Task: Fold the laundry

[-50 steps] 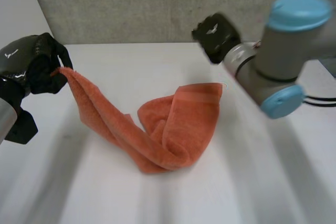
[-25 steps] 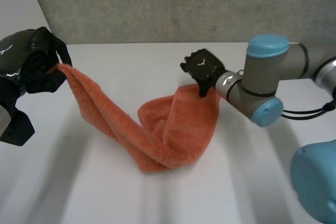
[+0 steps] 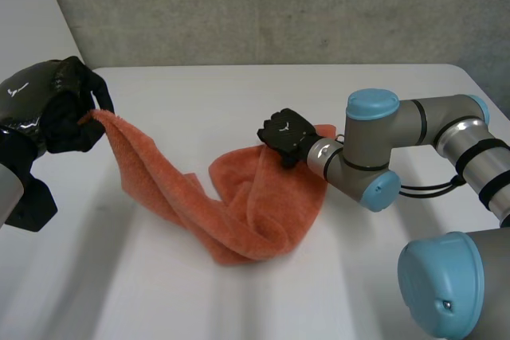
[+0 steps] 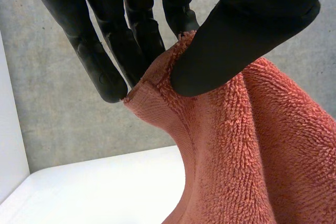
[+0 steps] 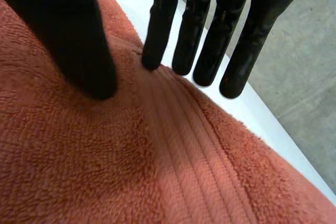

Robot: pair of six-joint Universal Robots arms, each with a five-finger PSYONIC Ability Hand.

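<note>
Left hand [image 3: 48,113] raised at far left, pinching a corner of the orange towel [image 3: 263,205], cloth sloping down right into a crumpled heap on the white table [image 3: 199,93], right hand [image 3: 285,134] on the heap's far right edge, fingers [image 5: 202,51] straight, spread, touching the hem.

I can read no words, numbers or brand names from here. The only marks I find are in the head view: a small white emblem [image 3: 16,90] on the back of the left hand [image 3: 49,107], near the table's left edge, and a second white emblem [image 3: 280,127] on the back of the right hand [image 3: 285,138], over the middle of the tabletop. Each is a small white figure, and I can make out no letters in either.
</note>
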